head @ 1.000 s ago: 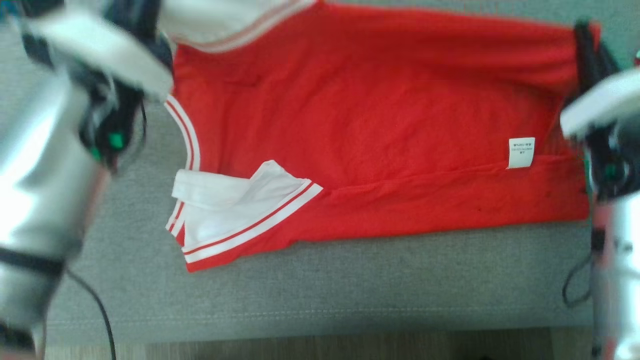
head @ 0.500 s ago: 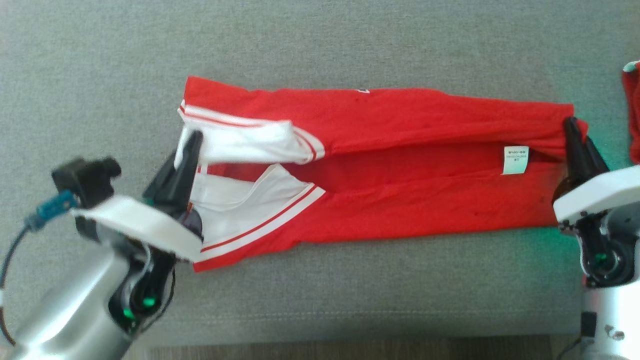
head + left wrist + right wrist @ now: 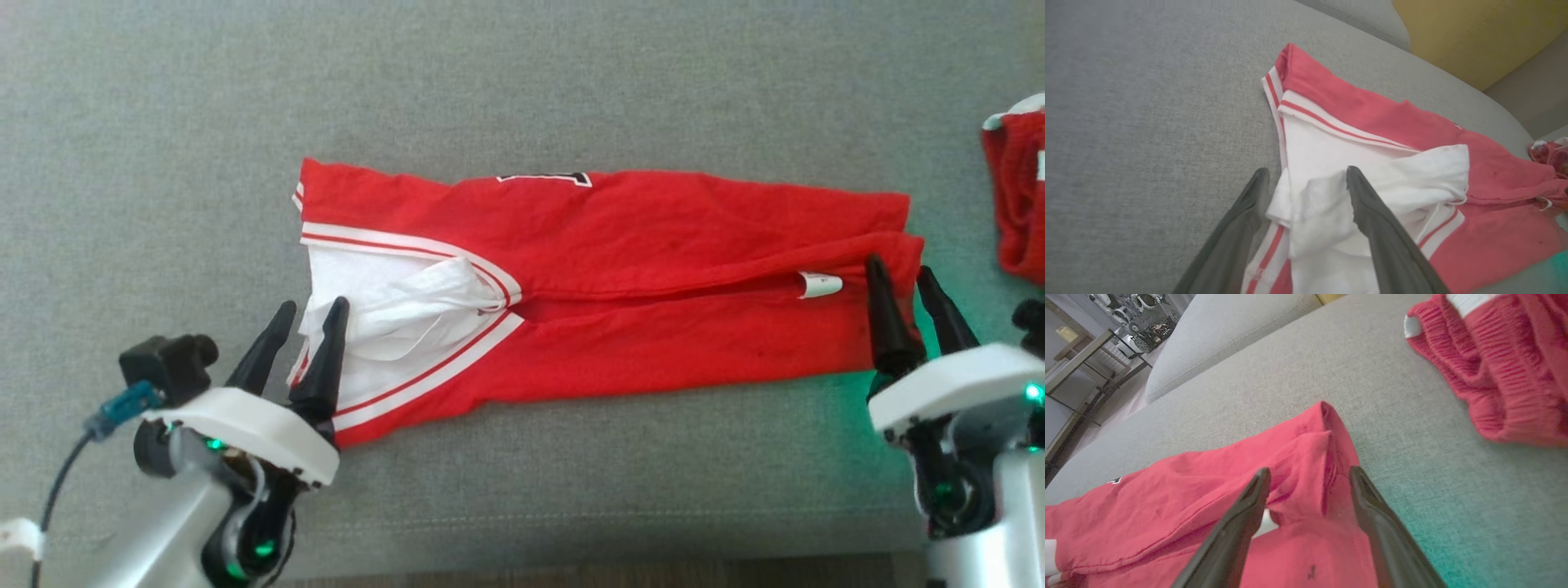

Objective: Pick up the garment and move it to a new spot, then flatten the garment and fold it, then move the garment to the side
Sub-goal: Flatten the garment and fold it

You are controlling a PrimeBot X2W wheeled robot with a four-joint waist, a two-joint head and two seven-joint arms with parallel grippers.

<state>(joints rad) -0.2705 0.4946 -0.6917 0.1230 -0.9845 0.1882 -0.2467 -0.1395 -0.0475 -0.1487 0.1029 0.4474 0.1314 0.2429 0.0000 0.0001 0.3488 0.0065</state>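
Head view: I see the garment (image 3: 653,269) lying folded lengthwise on the sofa (image 3: 571,82), with the left gripper (image 3: 312,309) at its white end and the right gripper (image 3: 898,269) at its red end. Left wrist: jaws wide, gripping nothing. Right wrist: the same.

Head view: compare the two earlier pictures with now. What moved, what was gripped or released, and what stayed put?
The far half of the red jersey was folded toward the robot onto the near half. The left gripper and right gripper, then shut on its ends, have opened and let go. The grey cushion and the other red garment at the right are unchanged.
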